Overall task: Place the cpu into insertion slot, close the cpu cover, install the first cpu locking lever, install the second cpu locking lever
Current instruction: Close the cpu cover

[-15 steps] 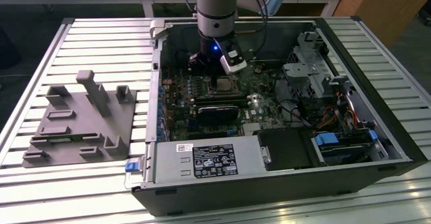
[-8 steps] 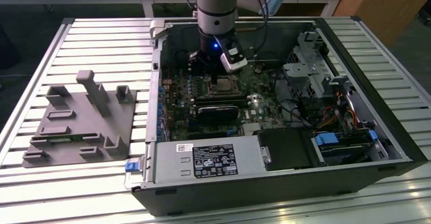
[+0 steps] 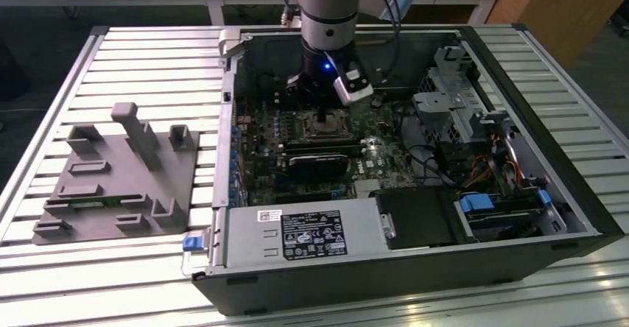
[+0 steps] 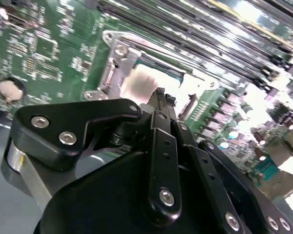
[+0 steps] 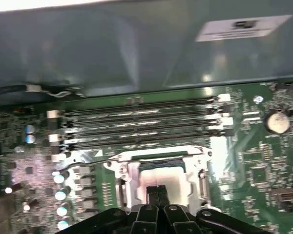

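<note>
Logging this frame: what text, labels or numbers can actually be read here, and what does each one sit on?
Nothing here is legible.
Black label on the power supply: print too small to read.
White barcode sticker next to it: too small to read.
Pale sticker on the case wall, first wrist view: blurred.
Markings on the motherboard, second wrist view: blurred.

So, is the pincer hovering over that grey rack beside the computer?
No, in the exterior view the pincer is inside the open computer case, above the insertion slot, apart from the grey rack.
</note>
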You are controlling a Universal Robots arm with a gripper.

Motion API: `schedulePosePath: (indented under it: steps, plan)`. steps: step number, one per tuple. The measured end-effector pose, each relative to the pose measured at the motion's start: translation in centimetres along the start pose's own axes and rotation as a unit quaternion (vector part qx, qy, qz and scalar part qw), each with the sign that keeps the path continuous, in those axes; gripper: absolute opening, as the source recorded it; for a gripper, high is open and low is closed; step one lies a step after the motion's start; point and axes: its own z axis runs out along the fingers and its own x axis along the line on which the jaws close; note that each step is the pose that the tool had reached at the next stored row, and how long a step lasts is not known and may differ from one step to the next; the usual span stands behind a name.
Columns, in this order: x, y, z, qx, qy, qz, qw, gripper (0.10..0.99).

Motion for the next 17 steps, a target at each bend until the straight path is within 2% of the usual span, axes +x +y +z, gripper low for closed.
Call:
schedulePosePath:
  steps: [7, 14, 17]
  plan:
    - [-0.25, 0.04, -0.19, 0.0001, 0.0000, 0.000, 1.0000, 0.106]
    - [-0.29, 0.12, -1.86, 0.0001, -0.0008, 0.000, 1.0000, 0.106]
    - [-0.30, 0.14, -2.21, -0.0001, -0.0015, 0.000, 1.0000, 0.106]
